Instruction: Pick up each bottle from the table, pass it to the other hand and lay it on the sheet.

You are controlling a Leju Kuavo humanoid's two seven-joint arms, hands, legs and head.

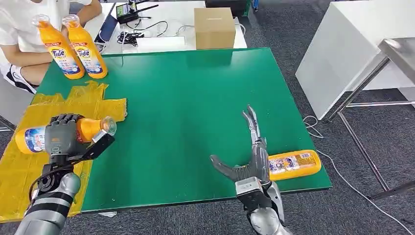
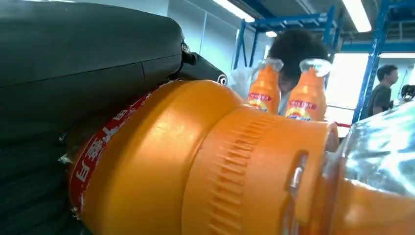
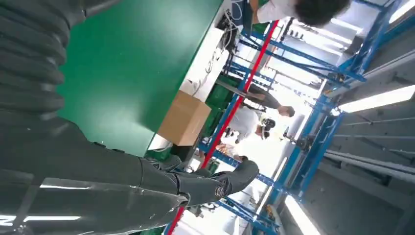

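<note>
- Bottles: the left hand (image 1: 62, 134) holds one bottle (image 1: 29, 138) sideways, over the yellow sheet (image 1: 73, 100) at 9 o'clock; I think it goes down next.
- One lying bottle (image 1: 293, 164) waits at 4 o'clock, beside the right hand (image 1: 249, 161), whose fingers are spread wide and hold nothing.
- Two standing bottles (image 1: 73, 46) wait at 11 o'clock.
- Green table (image 1: 195, 98), a brown box (image 1: 214, 27) at 12 o'clock, grey floor around.

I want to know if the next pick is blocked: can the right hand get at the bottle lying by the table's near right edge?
Probably yes. The right hand is open, right beside the lying bottle, with nothing between them on the green table.
</note>
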